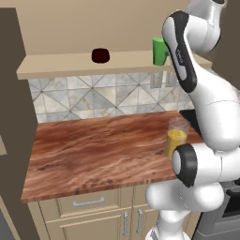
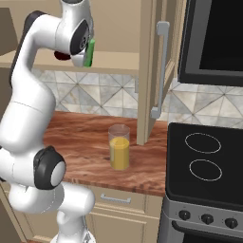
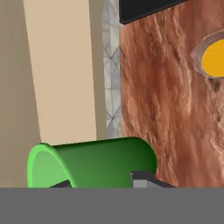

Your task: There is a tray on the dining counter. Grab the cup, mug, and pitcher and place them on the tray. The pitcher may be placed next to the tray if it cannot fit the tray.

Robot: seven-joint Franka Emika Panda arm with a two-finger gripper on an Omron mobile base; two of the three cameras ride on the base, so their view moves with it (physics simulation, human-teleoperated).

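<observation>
While pinched in the hand, a bright green tapered cup, rim wider than base.

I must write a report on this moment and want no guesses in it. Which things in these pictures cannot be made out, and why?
- Cup: left base view, right side behind the arm; right base view shows a green sliver.
- Mug: too small to show its handle.
- Pitcher: hand view, cut by the right edge.
- Tool fingertips: hand view, mostly under the grey band; the grip itself is hidden.
</observation>
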